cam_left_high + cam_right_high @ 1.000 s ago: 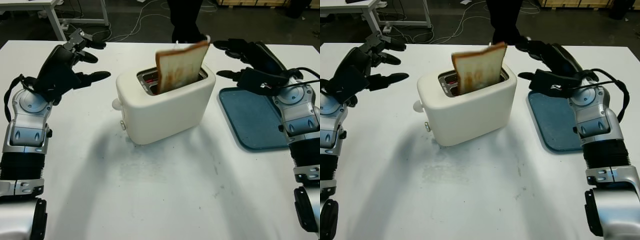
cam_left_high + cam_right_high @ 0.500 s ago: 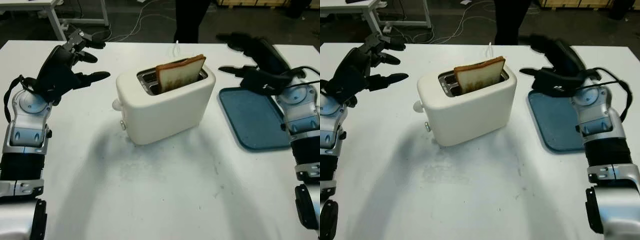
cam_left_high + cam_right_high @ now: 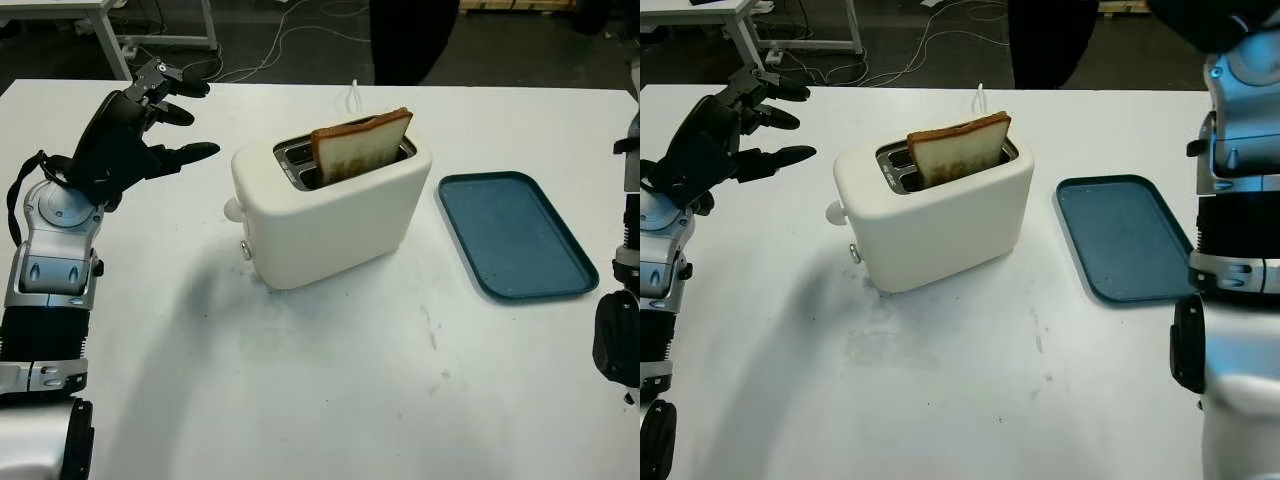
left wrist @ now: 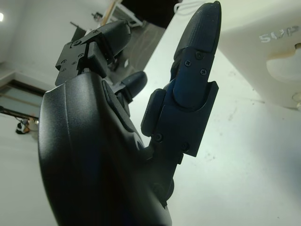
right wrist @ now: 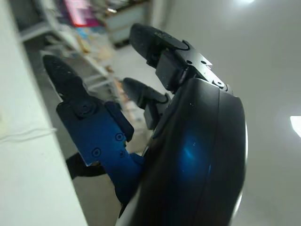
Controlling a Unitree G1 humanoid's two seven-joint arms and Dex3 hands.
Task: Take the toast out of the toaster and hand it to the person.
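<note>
I am looking over the white worktop (image 3: 300,400) at the toaster (image 3: 330,215) in its middle, with the blue tray (image 3: 515,235) lying to its right and a person (image 3: 410,40) standing at the far edge. The toast (image 3: 360,145) is standing half out of the toaster's right slot, leaning a little; I am judging it light, dry and crumbly, best pinched gently on the exposed upper crust. My left hand (image 3: 130,135) is hovering open, holding nothing, to the toaster's left, and my right hand (image 5: 155,127) is raised high and open with nothing in it, so nothing is blocking the slice.
</note>
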